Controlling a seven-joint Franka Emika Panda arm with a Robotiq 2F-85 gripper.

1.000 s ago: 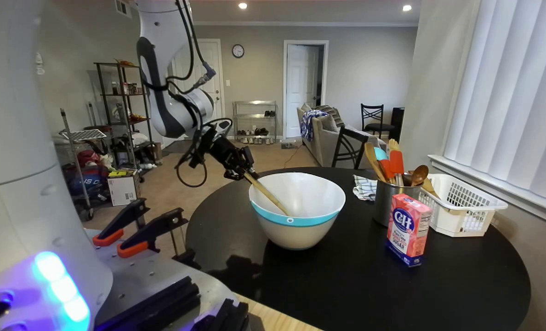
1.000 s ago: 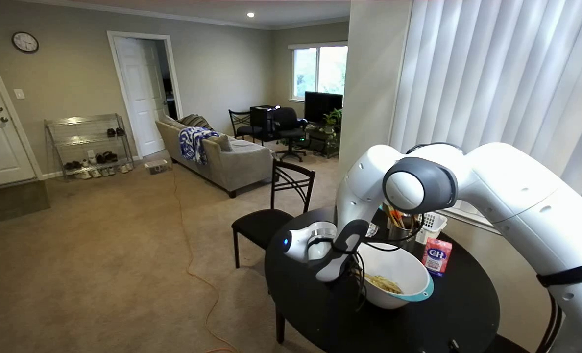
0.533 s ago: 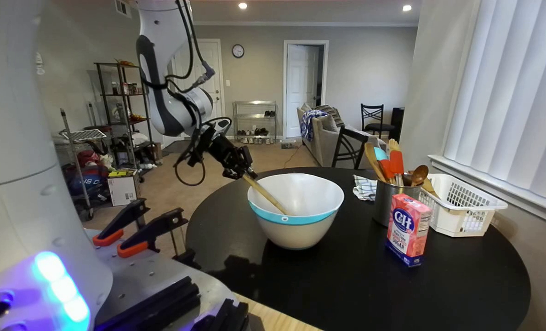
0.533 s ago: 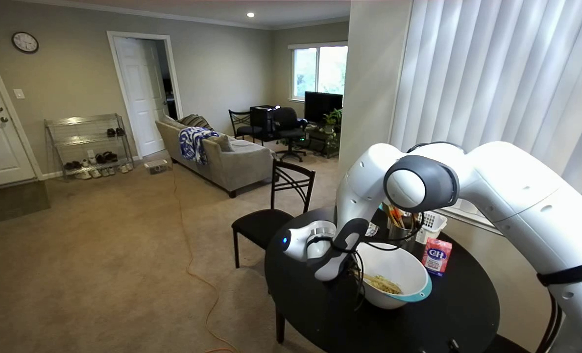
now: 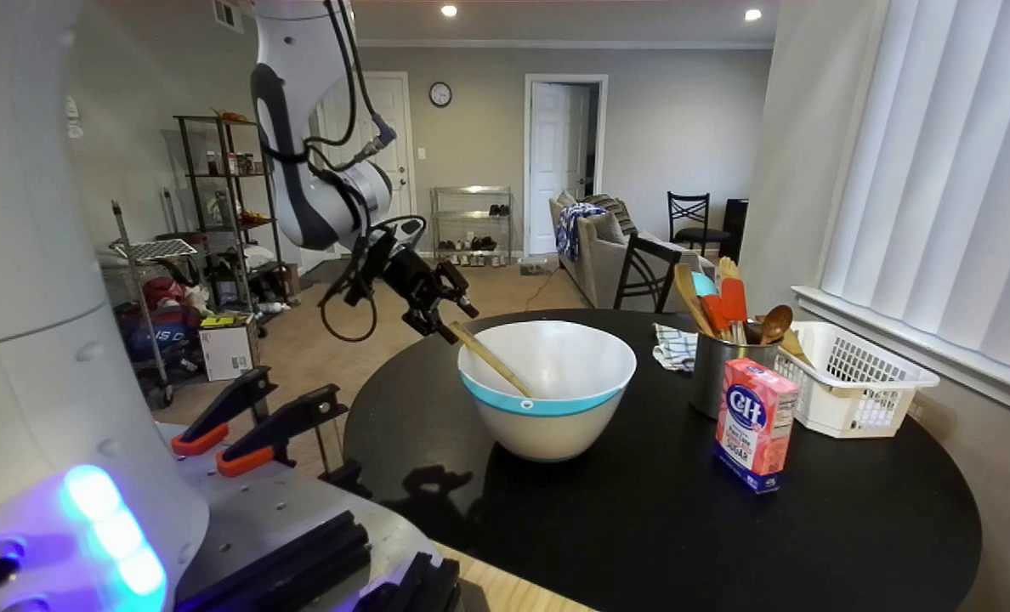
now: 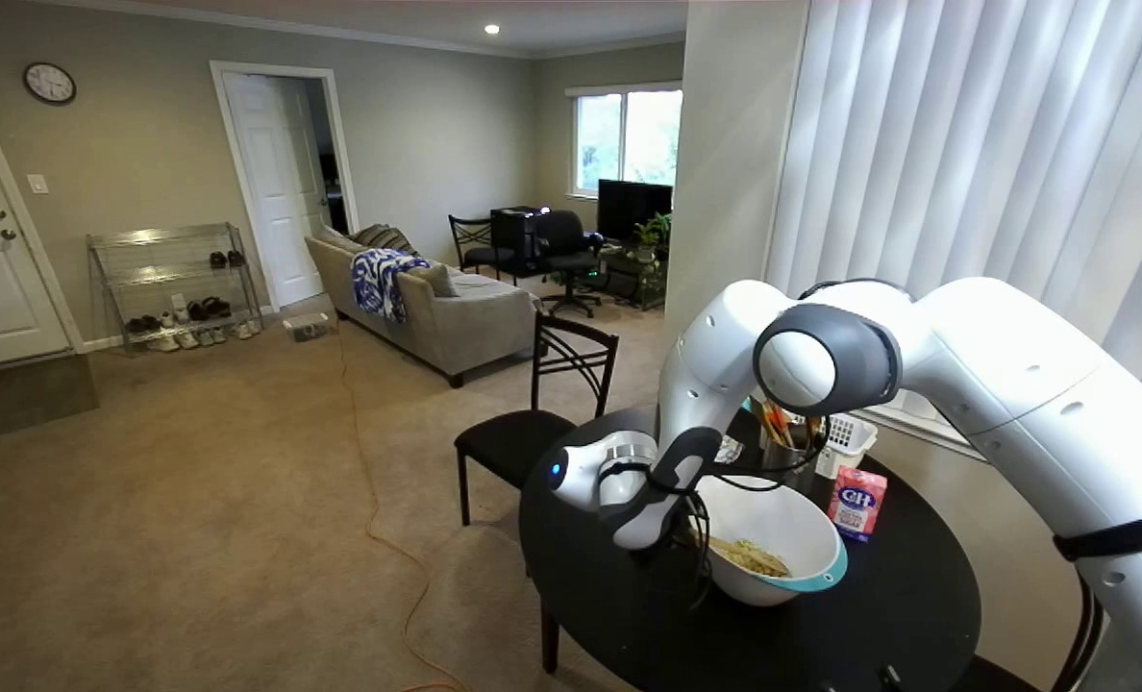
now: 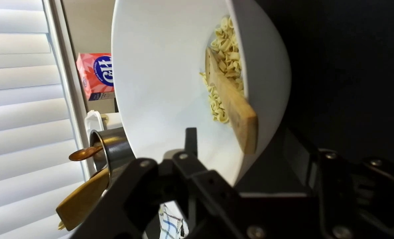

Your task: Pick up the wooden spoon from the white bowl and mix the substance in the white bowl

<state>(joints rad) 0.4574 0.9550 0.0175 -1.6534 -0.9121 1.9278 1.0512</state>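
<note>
The white bowl [image 5: 547,429] with its teal rim stands on the black table. Inside it lies a pale yellow substance [image 7: 230,53] that looks like curled pasta. Leaning on the rim, the wooden spoon [image 5: 492,361] has its head in the pasta and its handle sticking out towards my gripper [image 5: 461,323]. My jaws are spread wide at the handle's end. In the wrist view the spoon's handle [image 7: 238,113] shows between the gripper's fingers [image 7: 191,141], with a gap on either side. An exterior view shows the bowl [image 6: 782,524] too, but the arm hides the gripper there.
To the bowl's right are a pink sugar box [image 5: 756,421], a metal utensil pot [image 5: 709,378] and a white basket [image 5: 862,382]. A checked cloth [image 5: 675,348] lies behind. Clamps [image 5: 292,425] sit by the robot base, and a chair [image 6: 523,442] is at the table.
My fingers have spread apart and let go of the spoon's handle, which rests on the rim. The arm has drawn back slightly. Earlier, bowl and spoon shifted a little to the left.
</note>
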